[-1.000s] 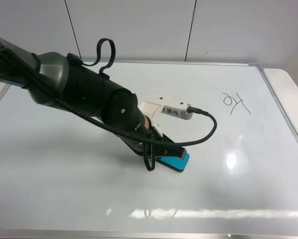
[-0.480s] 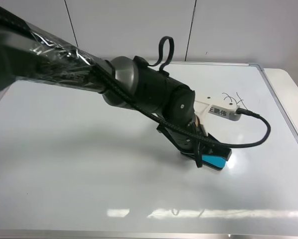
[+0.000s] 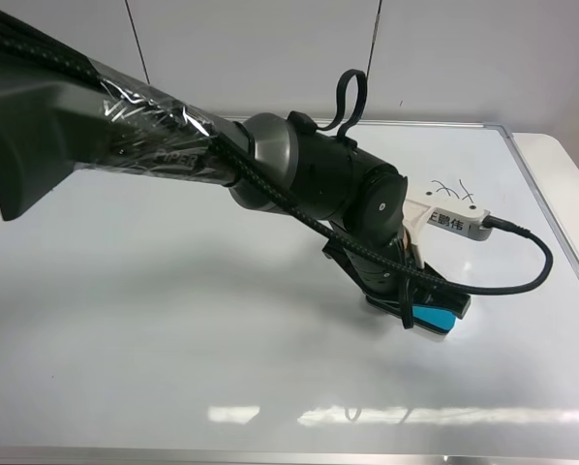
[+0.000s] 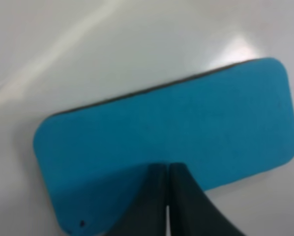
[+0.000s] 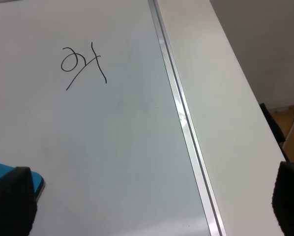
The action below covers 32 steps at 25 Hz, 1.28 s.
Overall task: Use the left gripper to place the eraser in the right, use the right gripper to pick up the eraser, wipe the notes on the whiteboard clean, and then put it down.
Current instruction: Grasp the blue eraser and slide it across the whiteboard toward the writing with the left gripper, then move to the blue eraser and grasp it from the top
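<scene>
Teal eraser (image 3: 435, 318): lying flat on the whiteboard (image 3: 154, 320), having been slid rightward over the last 1 second, now sitting below the notes (image 5: 83, 64).
Left gripper (image 4: 168, 196): fingers clenched together, tips pressing on the eraser's top, dragging it.
Right gripper (image 5: 147, 206): fingers spread, grasping nothing, waiting well above the board.
Meaning: the eraser is coming to the board's right side, so its release there is probably nearing.

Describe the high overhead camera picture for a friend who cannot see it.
A large black robot arm stretches from the left across a glossy whiteboard, the closed left gripper tipped down onto a small teal eraser near the board's right side. Just beyond it, the black scribbled notes are partly hidden behind a white block on the arm's wrist.
</scene>
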### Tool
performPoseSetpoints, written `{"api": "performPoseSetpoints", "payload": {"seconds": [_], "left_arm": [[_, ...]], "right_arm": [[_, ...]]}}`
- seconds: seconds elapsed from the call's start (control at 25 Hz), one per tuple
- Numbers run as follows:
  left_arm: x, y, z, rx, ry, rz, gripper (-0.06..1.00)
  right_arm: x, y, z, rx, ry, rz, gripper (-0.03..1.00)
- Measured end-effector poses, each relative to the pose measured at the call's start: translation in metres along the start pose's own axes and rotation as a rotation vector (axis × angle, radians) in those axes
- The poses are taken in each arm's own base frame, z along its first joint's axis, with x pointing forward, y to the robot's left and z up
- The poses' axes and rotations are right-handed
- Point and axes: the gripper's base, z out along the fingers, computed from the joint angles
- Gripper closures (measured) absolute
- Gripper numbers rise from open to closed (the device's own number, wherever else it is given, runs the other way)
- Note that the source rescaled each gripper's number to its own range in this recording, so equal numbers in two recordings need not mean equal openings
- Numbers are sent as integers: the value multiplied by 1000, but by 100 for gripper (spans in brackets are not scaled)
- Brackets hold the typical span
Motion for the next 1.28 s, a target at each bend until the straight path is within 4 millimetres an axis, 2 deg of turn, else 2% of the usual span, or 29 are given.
{"api": "performPoseSetpoints", "payload": {"seconds": [0.2,0.36,0.48,0.52,0.6,0.68,0.76,0.92,0.96,1.08,1.28], "left_arm": [[0,0,-10,-20,35,28,94],[-15,2,-45,-43,-24,64,94],[-27,10,-71,-50,-63,44,94],[-27,10,-71,-50,-63,44,94],[-33,18,-90,-59,-75,27,91],[-38,29,-109,-88,-80,22,81],[-41,40,-127,-134,-79,39,64],[-47,64,-159,-224,-98,48,13],[-51,76,-176,-269,-123,53,0],[-55,94,-197,-331,-159,51,-4],[-56,131,-231,-410,-185,-21,-5]], "right_arm": [[0,0,0,0,0,0,5],[0,0,0,0,0,0,5],[0,0,0,0,0,0,5],[0,0,0,0,0,0,5],[0,0,0,0,0,0,5],[0,0,0,0,0,0,5],[0,0,0,0,0,0,5],[0,0,0,0,0,0,5],[0,0,0,0,0,0,5],[0,0,0,0,0,0,5],[0,0,0,0,0,0,5]]}}
